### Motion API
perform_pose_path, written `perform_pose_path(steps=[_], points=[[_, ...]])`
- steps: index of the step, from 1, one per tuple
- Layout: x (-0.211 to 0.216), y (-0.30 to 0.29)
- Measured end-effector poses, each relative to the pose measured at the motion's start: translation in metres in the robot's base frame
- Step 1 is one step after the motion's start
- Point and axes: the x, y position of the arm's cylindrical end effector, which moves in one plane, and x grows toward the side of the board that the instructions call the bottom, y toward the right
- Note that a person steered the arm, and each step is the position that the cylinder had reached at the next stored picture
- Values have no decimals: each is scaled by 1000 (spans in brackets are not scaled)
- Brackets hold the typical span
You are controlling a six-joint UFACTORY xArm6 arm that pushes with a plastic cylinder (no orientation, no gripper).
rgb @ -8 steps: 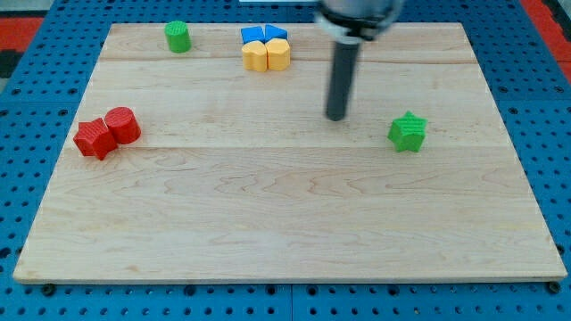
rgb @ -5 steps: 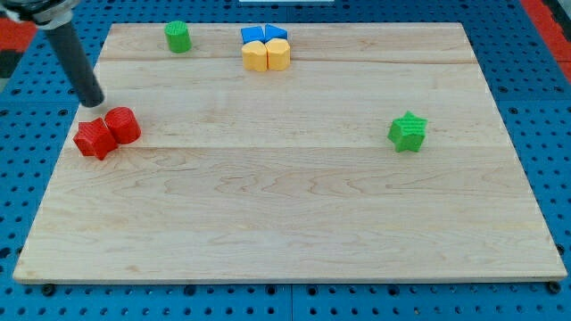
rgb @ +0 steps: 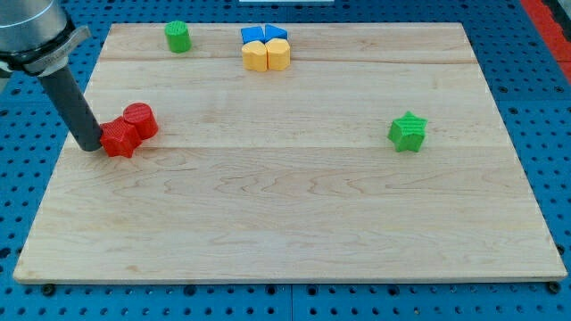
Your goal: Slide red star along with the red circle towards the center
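We see a pale wooden bench (rgb: 294,205) lying on a blue pegboard (rgb: 27,196) that shows around all its edges. At the view's left, our dark rod slants down from the top left corner, and my tip (rgb: 90,145) rests on the bench, touching the left side of the red star (rgb: 119,140). We have no hand on this arm, only the rod, so nothing opens or clamps. The red circle (rgb: 141,120) sits against the star's upper right, both near the left edge. Farther right along the top edge stand a green cylinder (rgb: 177,37), then a cluster: two blue blocks (rgb: 264,34) touching two yellow blocks (rgb: 267,54) below them. A green star (rgb: 409,132) lies alone at the view's right.
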Motion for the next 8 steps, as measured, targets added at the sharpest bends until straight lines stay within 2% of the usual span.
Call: perform_pose_path(steps=[2, 5, 6, 7, 8], points=[[0, 16], [-50, 21], [-53, 48], [-54, 113], [-62, 148]])
